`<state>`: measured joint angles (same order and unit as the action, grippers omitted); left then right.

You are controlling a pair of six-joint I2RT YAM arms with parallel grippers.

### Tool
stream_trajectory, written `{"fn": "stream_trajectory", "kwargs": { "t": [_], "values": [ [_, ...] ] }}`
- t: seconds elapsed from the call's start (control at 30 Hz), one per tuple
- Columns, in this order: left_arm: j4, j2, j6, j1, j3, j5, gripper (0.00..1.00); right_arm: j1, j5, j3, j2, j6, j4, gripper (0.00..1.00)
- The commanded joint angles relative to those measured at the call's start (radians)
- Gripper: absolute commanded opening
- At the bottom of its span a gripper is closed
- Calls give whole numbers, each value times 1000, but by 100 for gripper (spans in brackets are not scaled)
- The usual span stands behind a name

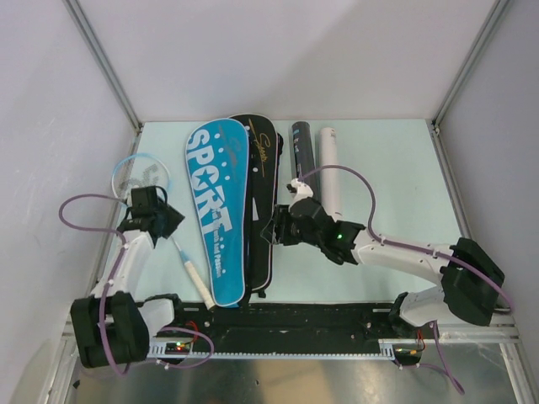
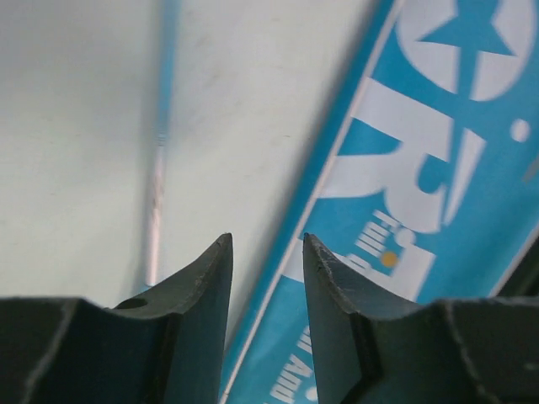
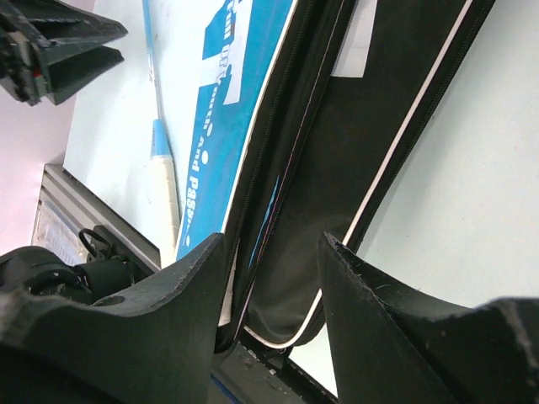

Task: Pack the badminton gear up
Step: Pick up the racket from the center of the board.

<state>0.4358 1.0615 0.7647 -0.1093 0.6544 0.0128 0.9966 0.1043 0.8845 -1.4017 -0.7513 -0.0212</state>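
On the pale table (image 1: 396, 168) we see a racket (image 1: 192, 273), a blue cover (image 1: 215, 210), a black cover (image 1: 263, 168), a black tube (image 1: 302, 151) and a white tube (image 1: 328, 168).

- Desk (image 1: 396, 168): pale mint-green top, evenly lit.
- White walls (image 1: 278, 50) on three sides.
- Grey metal posts (image 1: 101, 59) at both rear corners.
- Black strip (image 1: 295, 316) along near edge.

Racket (image 1: 135, 177) head, far left: part of the hoop gone under the left hand (image 1: 168, 220), strings too fine to read. Left wrist cam: shaft (image 2: 157, 181) just a blur, blue cover (image 2: 421, 194) lettering chopped by the frame edge. Black cover (image 1: 263, 181): left side tucked under the blue one. Black tube (image 1: 302, 151): near end lost behind the right hand (image 1: 274, 229). Right wrist cam: both covers run off the top.
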Motion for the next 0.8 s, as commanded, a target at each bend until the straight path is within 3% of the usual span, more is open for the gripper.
{"fn": "stream_trajectory", "kwargs": {
  "t": [0.0,0.23,0.63,0.77],
  "values": [
    [28,78,-39,-52,-2,52,42,-2,6,-20,56,36,55,53],
    [28,211,-31,-87,8,107,38,-22,-22,-49,103,48,69,53],
    [27,304,-49,-92,21,197,37,-67,-65,-90,139,45,94,52],
    [24,343,-49,-93,25,175,30,-75,-71,-94,141,47,95,52]
  ]
}}
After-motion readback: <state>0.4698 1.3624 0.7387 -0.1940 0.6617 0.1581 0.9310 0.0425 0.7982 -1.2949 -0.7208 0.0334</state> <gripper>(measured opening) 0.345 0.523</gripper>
